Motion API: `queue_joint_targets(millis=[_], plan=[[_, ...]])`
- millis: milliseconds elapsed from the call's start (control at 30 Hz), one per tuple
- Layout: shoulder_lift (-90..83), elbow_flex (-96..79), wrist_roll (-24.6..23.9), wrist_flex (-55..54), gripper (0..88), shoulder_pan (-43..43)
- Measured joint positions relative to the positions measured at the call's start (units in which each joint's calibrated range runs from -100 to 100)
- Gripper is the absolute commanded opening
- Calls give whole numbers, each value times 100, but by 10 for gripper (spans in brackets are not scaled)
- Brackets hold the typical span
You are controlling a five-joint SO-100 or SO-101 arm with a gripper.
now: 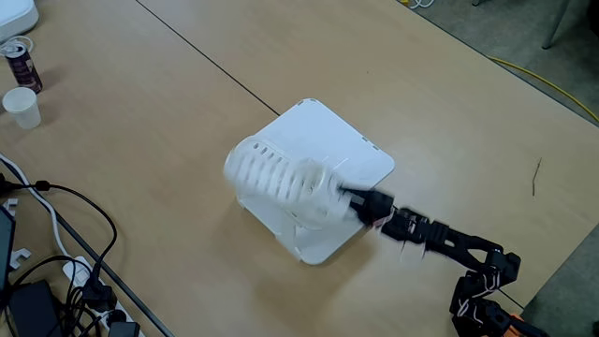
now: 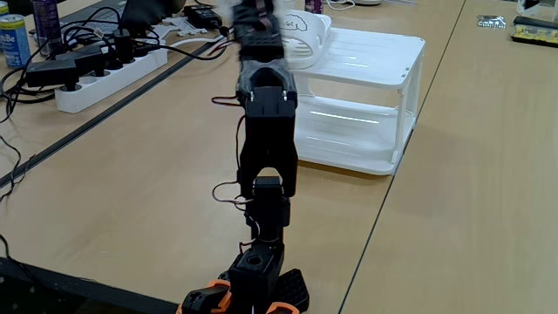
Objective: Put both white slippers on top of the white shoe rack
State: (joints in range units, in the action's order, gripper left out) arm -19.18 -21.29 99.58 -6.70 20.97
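Note:
One white slipper (image 1: pixel 279 176) with rows of slot holes lies blurred over the left part of the white shoe rack's flat top (image 1: pixel 351 145). In a fixed view the slipper (image 2: pixel 307 31) shows a small black cartoon face and sits at the top shelf's left end. My black gripper (image 1: pixel 348 200) holds the slipper's near end, its fingers closed on it. The arm (image 2: pixel 266 131) rises in front of the rack (image 2: pixel 384 96) and hides part of it. The rack's lower shelf is bare.
A white cup (image 1: pixel 21 106) and a can (image 1: pixel 21 62) stand at the table's far left. Cables and plugs (image 1: pixel 56 281) crowd the lower left. A white power strip (image 2: pixel 105 74) and a blue can (image 2: pixel 12 39) lie left of the arm.

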Motion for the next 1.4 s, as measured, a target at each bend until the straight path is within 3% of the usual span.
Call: queue_joint_targets(millis=[200,333,933,1400], plan=[[0,117,0,86,7,-1266],[0,117,0,86,7,-1678],[1534,710,0,86,7,-2127],[1625,979,0,86,7,-1978]])
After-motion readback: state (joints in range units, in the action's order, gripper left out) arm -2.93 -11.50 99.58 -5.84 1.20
